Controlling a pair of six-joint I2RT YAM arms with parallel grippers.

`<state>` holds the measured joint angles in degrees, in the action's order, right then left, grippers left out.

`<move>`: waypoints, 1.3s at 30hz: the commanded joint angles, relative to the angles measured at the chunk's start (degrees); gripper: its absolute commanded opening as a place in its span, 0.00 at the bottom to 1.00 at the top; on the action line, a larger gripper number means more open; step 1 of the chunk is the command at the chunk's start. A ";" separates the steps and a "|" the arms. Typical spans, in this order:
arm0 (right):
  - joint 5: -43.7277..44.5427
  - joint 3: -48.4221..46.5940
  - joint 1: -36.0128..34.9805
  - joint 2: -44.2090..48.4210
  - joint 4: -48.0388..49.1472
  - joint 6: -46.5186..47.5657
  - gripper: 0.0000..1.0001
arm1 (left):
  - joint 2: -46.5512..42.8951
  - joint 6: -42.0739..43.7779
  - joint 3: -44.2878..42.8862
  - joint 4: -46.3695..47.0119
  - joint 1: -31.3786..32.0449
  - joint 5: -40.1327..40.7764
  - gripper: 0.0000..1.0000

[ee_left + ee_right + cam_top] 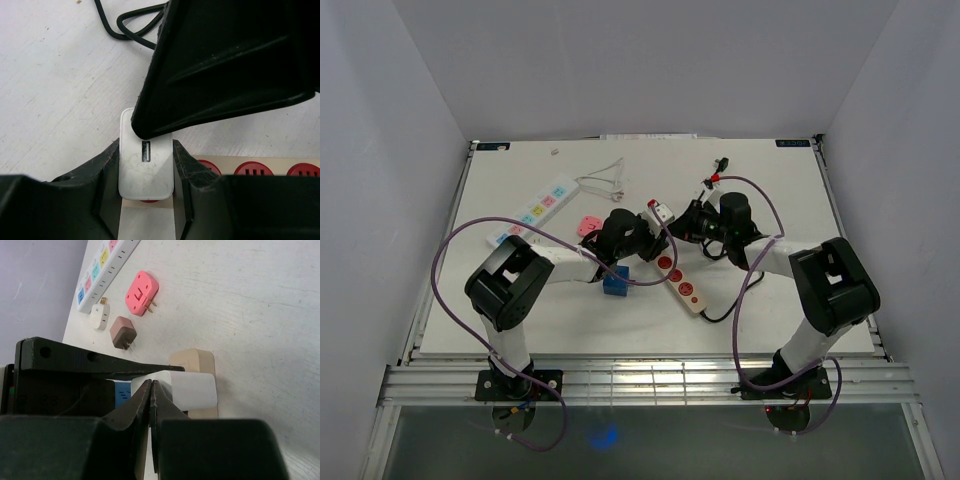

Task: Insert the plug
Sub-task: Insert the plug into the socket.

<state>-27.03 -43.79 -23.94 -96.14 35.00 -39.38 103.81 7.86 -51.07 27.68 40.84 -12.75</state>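
**White plug pinched in your left gripper, over the end of the beige strip**

In the left wrist view your left gripper is pinching the white plug. One finger lies flat against each side of it, low in the middle of the frame. The plug's slotted face is turned to the camera, and a sliver of red socket shows just under its lower edge. You cannot tell from here whether the prongs are fully seated.

Your right gripper has its fingers pressed together with nothing between them. In the left wrist view it fills the upper right, and its tip lies over the plug's upper edge. In the right wrist view the plug sits just right of that tip, on the end of the beige power strip.

From above, the strip runs diagonally down to the right through the middle of the white table. A black cable curls beside it.

Toward the upper left of the right wrist frame lie a pink adapter, a brown adapter, a small white adapter and a white power strip with coloured sockets. These are well apart from the plug.

Plain pale walls close the table in on three sides.
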 commanded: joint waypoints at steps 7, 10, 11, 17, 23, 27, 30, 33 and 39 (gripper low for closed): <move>-0.75 -4.63 -0.14 6.75 -3.80 1.49 0.08 | 0.52 -0.65 2.38 -8.70 0.21 -1.05 0.00; -1.18 -5.16 -0.14 8.24 -4.07 2.46 0.08 | 0.43 -0.56 2.47 -8.70 0.29 -1.13 0.00; -1.62 -5.08 -0.22 8.33 -3.98 2.55 0.08 | 0.52 -0.56 2.38 -8.70 0.29 -1.13 0.00; 0.13 -1.05 -1.01 5.02 -4.94 2.46 0.08 | 0.52 -0.56 2.38 -8.70 0.29 -1.13 0.00; 1.28 5.56 -1.98 -4.84 -1.79 -0.78 0.08 | 0.87 -0.56 2.11 -8.61 0.29 -1.31 0.00; 5.48 4.86 -2.68 0.15 -4.14 1.39 0.08 | 0.69 -0.65 2.29 -8.61 0.29 -1.22 0.00; 6.89 4.33 -2.69 2.71 -6.61 2.98 0.08 | 0.60 -0.83 2.47 -8.26 0.21 -1.22 0.00; 6.81 4.07 -2.60 3.06 -6.35 3.16 0.08 | 0.60 -1.00 2.55 -8.17 0.29 -1.31 0.00; 6.81 3.80 -2.60 3.67 -5.74 3.25 0.08 | -1.32 -1.35 3.87 -6.50 0.29 -1.22 0.18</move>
<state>-22.85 -40.97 -26.65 -93.14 34.30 -38.57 103.70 8.08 -50.50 28.23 40.84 -12.91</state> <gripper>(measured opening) 0.078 0.455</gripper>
